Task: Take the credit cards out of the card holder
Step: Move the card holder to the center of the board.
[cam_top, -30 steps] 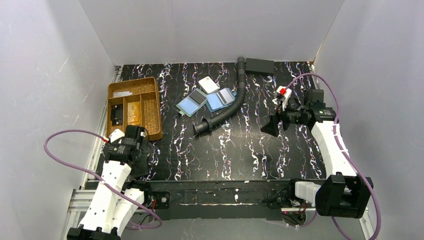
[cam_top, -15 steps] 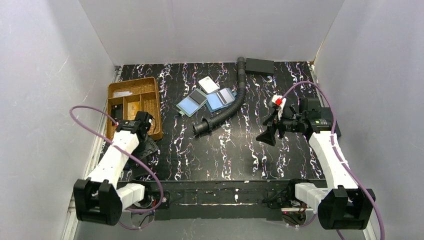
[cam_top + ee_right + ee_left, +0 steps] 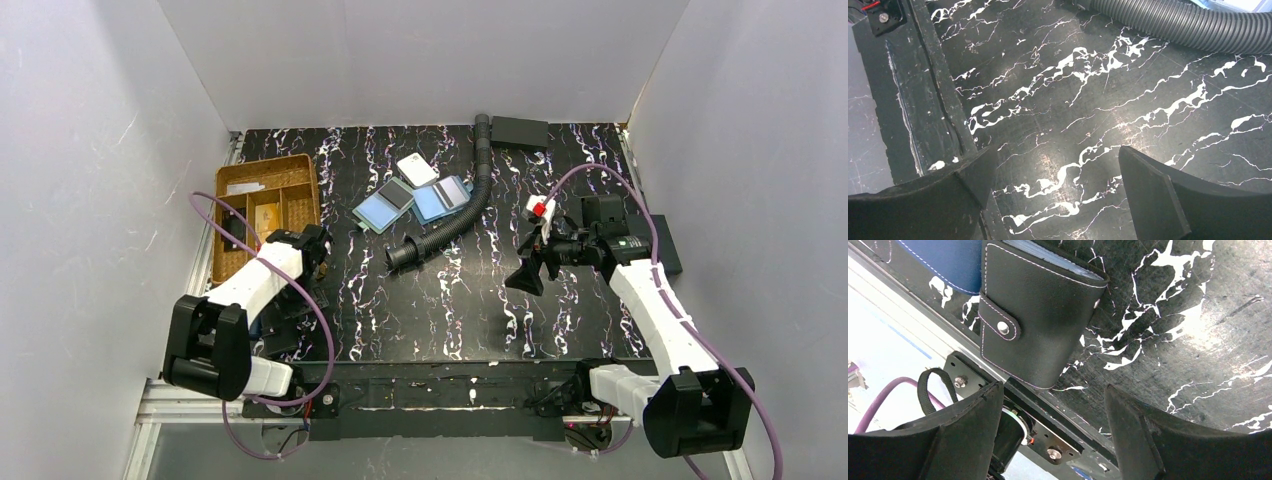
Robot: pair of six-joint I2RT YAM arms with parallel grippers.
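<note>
Black marble-look bench [image 3: 440, 310], white walls [image 3: 400, 60] all round. Card holder [image 3: 1038, 315] down by the near-left corner, right at the bench edge: black leather, white stitching, strap snapped shut, bluish layers peeking out along one side. Edge lapping over a navy pouch [image 3: 948, 260] just beside it. Left gripper [image 3: 1053, 390] just short of the holder, jaws spread wide, gripping nothing, holder's corner right in front of the gap. Further up the left edge, wicker tray [image 3: 265, 163] with something tan in one compartment, can't tell what. Mid-bench toward the far edge: pair of blue-and-dark flat rectangles [image 3: 383, 208], small white tag [image 3: 416, 169], grey ribbed hose [image 3: 450, 225] curving past them. Right gripper [image 3: 1055, 155] well apart over on the right side, also wide open, hanging over bare marble near the hose.
</note>
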